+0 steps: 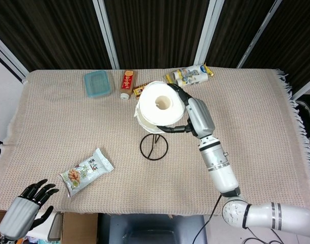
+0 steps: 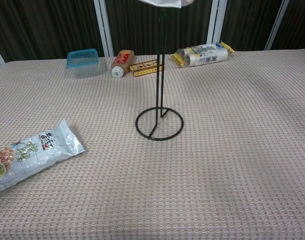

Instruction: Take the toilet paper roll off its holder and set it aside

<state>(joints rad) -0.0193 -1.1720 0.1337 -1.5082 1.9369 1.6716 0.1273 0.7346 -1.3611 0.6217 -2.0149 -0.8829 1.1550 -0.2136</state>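
My right hand (image 1: pixel 191 113) grips the white toilet paper roll (image 1: pixel 159 105) from its right side and holds it high above the table. In the chest view only the roll's bottom edge (image 2: pixel 161 2) shows at the top of the frame. The black wire holder (image 2: pixel 159 123) stands bare on the cloth, its upright rod reaching up toward the roll; its ring base (image 1: pixel 154 147) lies below the roll in the head view. My left hand (image 1: pixel 26 206) hangs off the table's near left corner, holding nothing, fingers apart.
A snack packet (image 1: pixel 86 171) lies at the front left. Along the far edge sit a blue lidded box (image 1: pixel 96 83), a red-labelled bottle (image 1: pixel 126 83) on its side, a small yellow-red box (image 2: pixel 146 67) and a wrapped packet (image 1: pixel 189 76). The cloth's fringed edge (image 1: pixel 300 137) is at right.
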